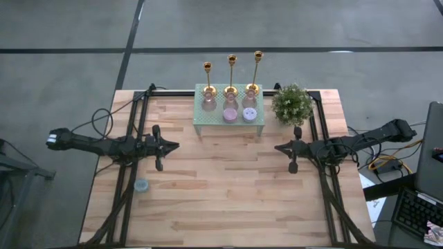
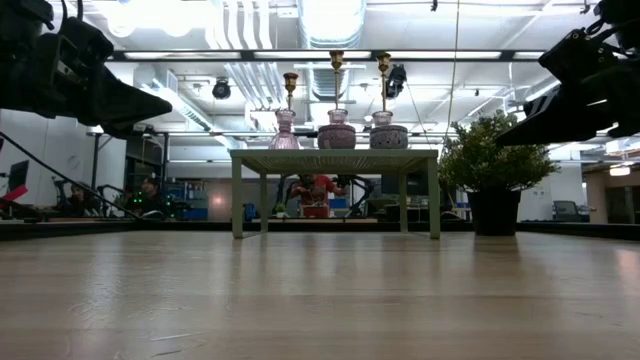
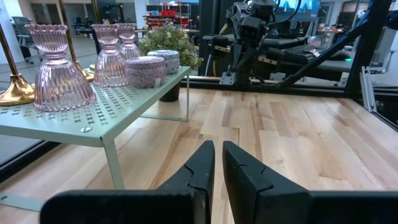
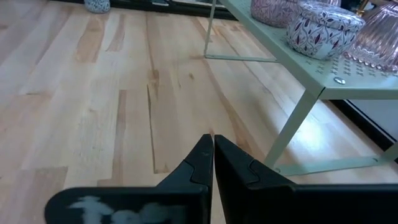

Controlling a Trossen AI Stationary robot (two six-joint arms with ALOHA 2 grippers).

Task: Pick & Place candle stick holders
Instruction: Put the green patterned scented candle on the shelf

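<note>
Three gold candle stick holders [image 1: 231,75] stand upright in a row on their round bases, along the far side of a pale green metal stand [image 1: 201,121]. In the low view they [image 2: 337,75] rise behind the glass vases. The left wrist view shows more than one gold base [image 3: 15,90]. My left gripper [image 1: 173,146] hovers shut over the table's left part, pointing toward the right edge; its fingers [image 3: 218,146] hold nothing. My right gripper [image 1: 279,147] hovers shut over the right part, facing it, also with nothing in it [image 4: 212,140]. Both are nearer than the stand.
On the stand are three pink ribbed glass vases [image 3: 59,68] and two patterned round tins [image 3: 146,70]. A potted plant [image 1: 292,104] stands to its right. A small round grey thing [image 1: 141,185] lies near the table's left front. Bare wood lies between the grippers.
</note>
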